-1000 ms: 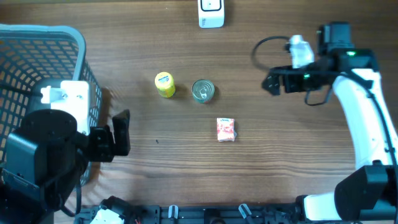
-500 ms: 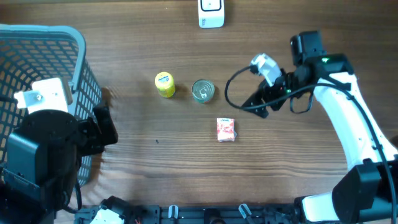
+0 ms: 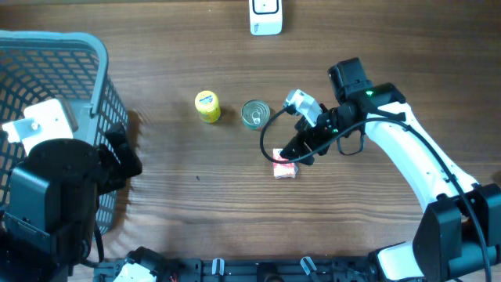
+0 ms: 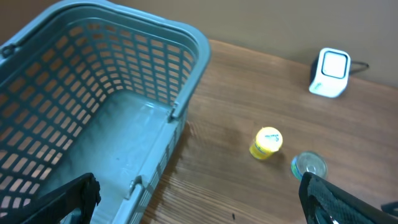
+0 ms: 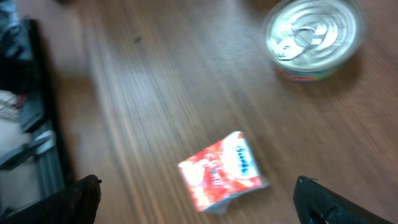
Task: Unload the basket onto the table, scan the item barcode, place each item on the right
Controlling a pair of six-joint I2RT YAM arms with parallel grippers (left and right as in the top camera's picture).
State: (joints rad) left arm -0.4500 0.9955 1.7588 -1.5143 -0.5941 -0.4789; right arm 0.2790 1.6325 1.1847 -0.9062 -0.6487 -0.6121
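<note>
- At the near left, beside the basket (image 3: 98, 47), our left gripper (image 3: 125, 157) hangs with its fingers spread and nothing between them; we judge it has no part in this step.
- Toward the middle of the table (image 3: 196, 204), the red packet (image 5: 224, 169) lies flat, not yet lifted.
- Just over it our right gripper (image 3: 288, 154) hovers, jaws wide and empty, so we judge the pick is only starting.
- Farther back, the can (image 3: 255, 114) and the yellow tub (image 3: 207, 106) stand side by side, untouched.
- At the far edge sits the scanner (image 3: 266, 16), well apart from the packet; grasping, carrying and presenting the barcode are all left to do.
</note>
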